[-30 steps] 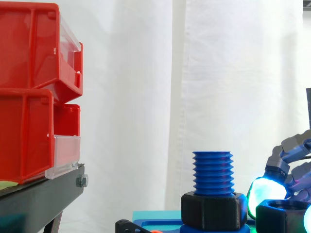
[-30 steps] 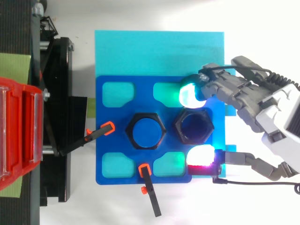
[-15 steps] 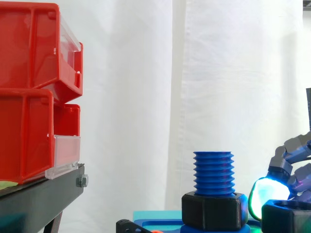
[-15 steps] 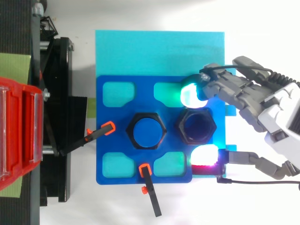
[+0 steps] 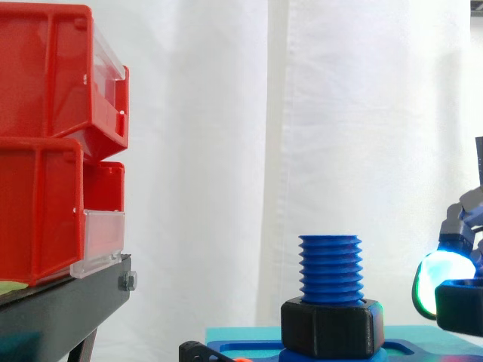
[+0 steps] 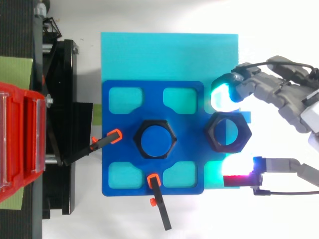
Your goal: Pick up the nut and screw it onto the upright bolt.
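Side view: at the right edge, the hand (image 5: 466, 217) has its fingers (image 5: 438, 283) clamped on the black nut (image 5: 462, 305). The nut hangs just clear of the blue plate (image 5: 423, 347) and apart from the upright bolt (image 5: 330, 268). A second nut (image 5: 330, 328) sits round the bolt's foot. The held nut is lower than the bolt's top, so a sideways move at this height would likely knock it against the thread. No writing can be read on the red bins (image 5: 45, 151).

Top view: the nut (image 6: 229, 132) is pinched between a cyan pad and a magenta pad on opposite sides. It is over the plate's right edge, well to the right of the bolt (image 6: 157, 139). The grip seems to rest on those two pads, so the nut might pivot or slip, and a tilted nut would cross-thread. No label or brand is legible.
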{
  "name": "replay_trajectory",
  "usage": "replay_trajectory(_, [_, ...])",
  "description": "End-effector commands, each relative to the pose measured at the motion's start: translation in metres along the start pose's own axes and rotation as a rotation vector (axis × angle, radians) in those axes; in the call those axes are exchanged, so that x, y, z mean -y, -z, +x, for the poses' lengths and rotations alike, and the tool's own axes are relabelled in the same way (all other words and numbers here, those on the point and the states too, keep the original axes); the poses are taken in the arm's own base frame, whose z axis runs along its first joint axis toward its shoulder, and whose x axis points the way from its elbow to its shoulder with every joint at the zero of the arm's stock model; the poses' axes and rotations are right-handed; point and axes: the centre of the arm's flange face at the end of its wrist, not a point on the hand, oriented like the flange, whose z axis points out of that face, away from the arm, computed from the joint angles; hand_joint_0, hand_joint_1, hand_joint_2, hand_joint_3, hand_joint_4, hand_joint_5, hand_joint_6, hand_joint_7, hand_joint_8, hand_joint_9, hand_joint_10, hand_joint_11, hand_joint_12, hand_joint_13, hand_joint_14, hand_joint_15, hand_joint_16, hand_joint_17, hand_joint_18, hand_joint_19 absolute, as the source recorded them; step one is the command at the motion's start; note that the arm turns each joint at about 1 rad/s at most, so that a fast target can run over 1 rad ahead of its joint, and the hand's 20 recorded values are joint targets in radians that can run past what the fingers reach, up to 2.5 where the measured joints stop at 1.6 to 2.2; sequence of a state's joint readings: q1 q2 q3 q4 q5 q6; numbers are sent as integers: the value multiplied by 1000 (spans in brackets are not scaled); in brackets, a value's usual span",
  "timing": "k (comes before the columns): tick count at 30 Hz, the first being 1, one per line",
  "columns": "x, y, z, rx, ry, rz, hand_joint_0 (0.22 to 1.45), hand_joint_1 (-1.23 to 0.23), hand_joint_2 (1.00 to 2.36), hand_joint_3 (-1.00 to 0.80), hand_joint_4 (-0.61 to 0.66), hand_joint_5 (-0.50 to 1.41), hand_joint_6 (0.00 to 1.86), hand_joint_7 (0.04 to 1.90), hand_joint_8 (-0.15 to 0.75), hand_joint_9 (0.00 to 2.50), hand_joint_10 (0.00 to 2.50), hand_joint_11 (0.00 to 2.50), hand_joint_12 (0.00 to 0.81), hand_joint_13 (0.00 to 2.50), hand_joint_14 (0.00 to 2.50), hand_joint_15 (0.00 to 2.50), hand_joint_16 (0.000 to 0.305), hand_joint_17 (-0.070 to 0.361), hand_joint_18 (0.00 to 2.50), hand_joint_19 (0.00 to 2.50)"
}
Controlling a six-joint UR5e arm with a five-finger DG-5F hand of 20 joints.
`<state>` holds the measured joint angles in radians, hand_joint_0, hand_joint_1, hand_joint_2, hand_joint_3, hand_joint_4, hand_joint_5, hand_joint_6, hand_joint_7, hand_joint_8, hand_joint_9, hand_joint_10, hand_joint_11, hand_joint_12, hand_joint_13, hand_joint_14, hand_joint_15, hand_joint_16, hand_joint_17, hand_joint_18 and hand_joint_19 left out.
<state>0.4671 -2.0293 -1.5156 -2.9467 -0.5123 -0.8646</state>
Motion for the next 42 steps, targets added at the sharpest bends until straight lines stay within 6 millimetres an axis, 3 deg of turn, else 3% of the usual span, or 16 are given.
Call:
replay_trajectory(1, [-2,2,-13,3,-6,1,574,-777,1000,-500,332,-171,503,1094,341,558,0,0,386,633,0,19,41,92,449,19])
replay_trajectory(8, [-19,2,-57,40,-66,-17,574,-771,1000,-500,329,-171,503,1095,341,559,0,0,389,635,0,17,41,92,451,25])
replay_trajectory(10, [-22,2,-61,42,-69,-20,574,-769,1000,-500,330,-171,503,1096,341,559,0,0,389,636,0,20,41,92,451,23])
replay_trajectory(14, [-36,-8,-89,14,-30,-35,575,-762,1000,-500,329,-171,503,1096,342,562,0,0,389,633,0,13,41,92,449,24])
replay_trajectory(16, [-37,-11,-92,13,-30,-46,574,-762,1000,-500,329,-171,503,1091,343,561,0,0,389,632,0,12,41,92,446,17])
replay_trajectory(25, [-50,-31,-96,51,26,-163,571,-755,1000,-500,332,-170,503,1088,342,557,0,0,388,631,0,11,41,92,445,13])
replay_trajectory(30, [-55,-41,-88,76,62,-207,572,-752,1000,-500,328,-170,503,1089,342,558,1,0,391,630,0,12,41,92,444,24])
replay_trajectory(31, [-55,-46,-78,81,64,-212,572,-750,1000,-500,328,-170,503,1087,343,557,0,0,391,630,0,12,41,92,443,24])
replay_trajectory(33, [-57,-47,-78,89,53,-220,571,-748,1000,-500,331,-170,503,1089,342,558,0,0,390,630,0,15,41,92,444,24])
replay_trajectory(42, [-55,-60,-46,83,51,-249,570,-746,1000,-500,329,-168,503,1085,344,559,0,0,393,630,0,17,41,93,442,20])
